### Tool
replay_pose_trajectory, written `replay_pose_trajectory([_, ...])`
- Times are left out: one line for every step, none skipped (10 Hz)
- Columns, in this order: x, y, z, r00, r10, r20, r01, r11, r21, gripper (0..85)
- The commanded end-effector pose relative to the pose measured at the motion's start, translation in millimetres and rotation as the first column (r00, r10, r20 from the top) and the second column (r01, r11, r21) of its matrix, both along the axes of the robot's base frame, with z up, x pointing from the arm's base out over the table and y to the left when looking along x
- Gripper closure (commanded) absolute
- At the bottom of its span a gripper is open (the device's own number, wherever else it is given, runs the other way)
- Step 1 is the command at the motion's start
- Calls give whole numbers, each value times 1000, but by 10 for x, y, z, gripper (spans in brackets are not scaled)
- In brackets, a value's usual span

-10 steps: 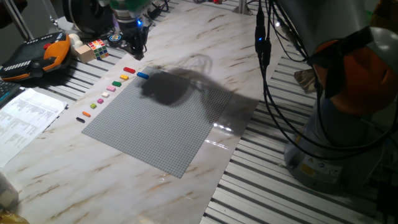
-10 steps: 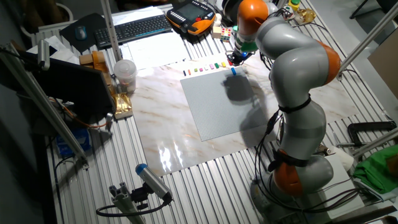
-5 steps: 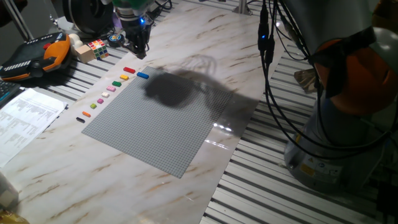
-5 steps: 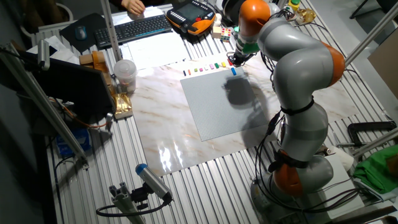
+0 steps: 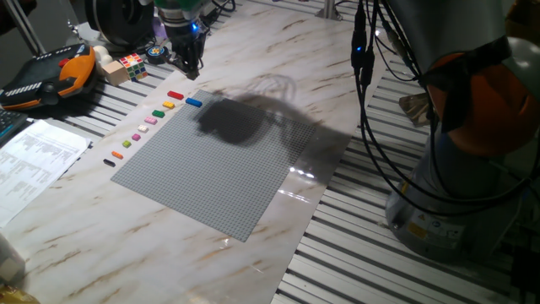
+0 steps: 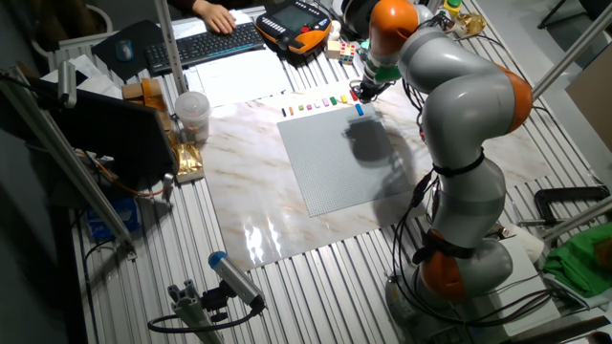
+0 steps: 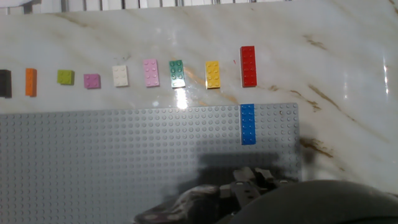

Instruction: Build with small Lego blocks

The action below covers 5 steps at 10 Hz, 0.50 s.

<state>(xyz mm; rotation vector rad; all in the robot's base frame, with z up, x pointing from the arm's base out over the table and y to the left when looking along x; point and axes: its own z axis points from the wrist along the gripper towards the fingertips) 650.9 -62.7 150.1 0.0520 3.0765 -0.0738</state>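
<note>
The small Lego blocks lie in a row on the marble beside the grey baseplate (image 5: 228, 169). In the hand view the row holds a red brick (image 7: 248, 66), a yellow one (image 7: 212, 74), a green one (image 7: 177, 73), and pink, white, purple, lime, orange and black ones further left. A blue brick (image 7: 247, 124) sits on the baseplate's corner, below the red one, and also shows in one fixed view (image 5: 194, 103). My gripper (image 5: 187, 67) hangs above the marble just past the red brick (image 5: 175, 95) and holds nothing. Its fingertips (image 7: 252, 179) are blurred.
A multicoloured puzzle cube (image 5: 131, 65) and an orange teach pendant (image 5: 51, 76) lie beyond the row. Papers (image 5: 34, 160) lie at the left. Black cables (image 5: 363, 84) hang over the table's right side. A keyboard (image 6: 206, 43) with a person's hand on it is behind.
My gripper has shifted only slightly. The bricks have not moved. A person's hand has come onto the keyboard in the other fixed view.
</note>
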Motion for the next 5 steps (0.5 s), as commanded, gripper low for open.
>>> replay_pose_trajectory([-4,6,0,1000,2,-6,-2,1000,2,843])
replay_pose_trajectory([-12,11,2,1000,5,-7,-5,1000,3,843])
replay_pose_trajectory([-15,8,3,1000,6,-7,-6,1000,-2,843])
replay_pose_trajectory([-20,-1,5,1000,6,-9,-6,1000,-5,843])
replay_pose_trajectory([-35,-1,10,1000,6,-9,-6,1000,-5,843])
